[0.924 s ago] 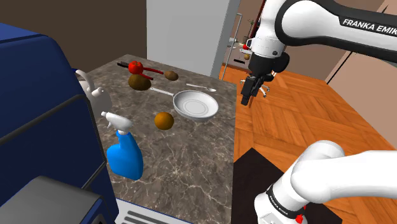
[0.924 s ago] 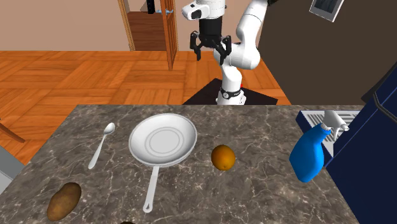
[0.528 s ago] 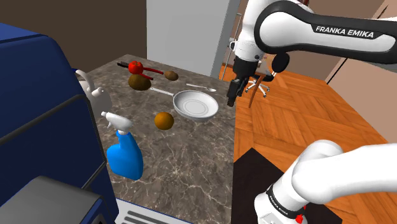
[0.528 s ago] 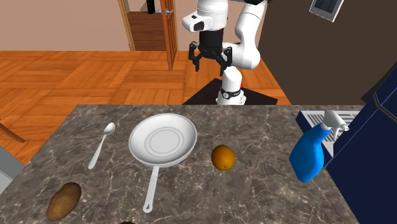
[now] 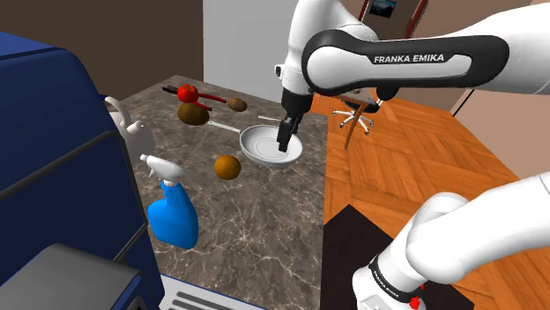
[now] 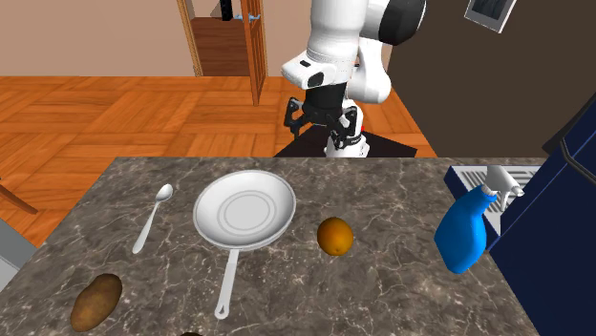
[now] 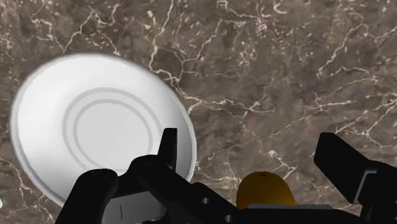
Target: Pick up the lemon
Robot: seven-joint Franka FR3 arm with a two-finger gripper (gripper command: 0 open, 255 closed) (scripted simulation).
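In the shoulder view, I note that the gripper (image 5: 284, 141) has swung in from beyond the counter (image 5: 264, 220) toward the white pan (image 5: 251, 151). This shortens the reach to the orange-coloured lemon (image 5: 227, 166), which lies just beside the pan. In the second exterior view, the hand sits lower than 0.5 s ago, with the jaws spread. In the wrist view, the fingers (image 7: 168, 149) stand apart and empty, and the lemon shows between them near the pan's rim, untouched, so I judge that the descent remains.
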